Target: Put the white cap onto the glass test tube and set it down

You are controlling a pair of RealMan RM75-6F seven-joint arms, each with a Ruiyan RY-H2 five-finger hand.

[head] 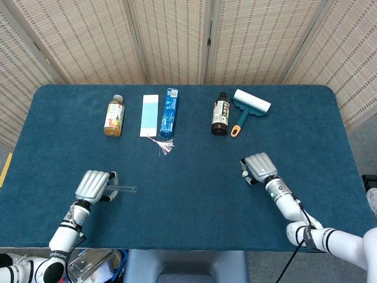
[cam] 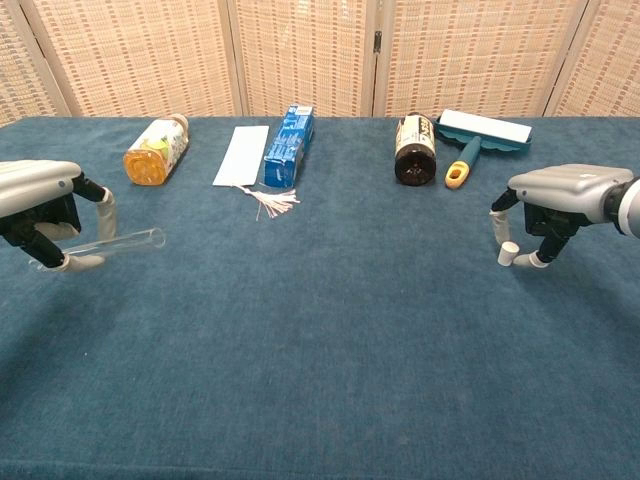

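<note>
1. The left hand (cam: 45, 200) holds the glass test tube (cam: 110, 243) clear of the blue desk (cam: 320, 350), open end pointing right
2. The right hand (cam: 560, 195) hangs over the white cap (cam: 508, 253), its fingers (cam: 497, 228) closing around the cap, which stands on the desk
3. Along the far edge lie a juice bottle (cam: 155, 152), a white card (cam: 241, 155), a blue box (cam: 289, 146), a dark bottle (cam: 414, 150) and a lint roller (cam: 478, 135)

A table (head: 188, 206) covered in dark blue cloth fills most of both views. Behind it stands a folding screen (head: 177, 38) of woven beige panels set in pale grey frames, angled in zigzag. Grey floor (head: 362, 141) shows at the right edge. Light is even and soft, with faint shadows.
</note>
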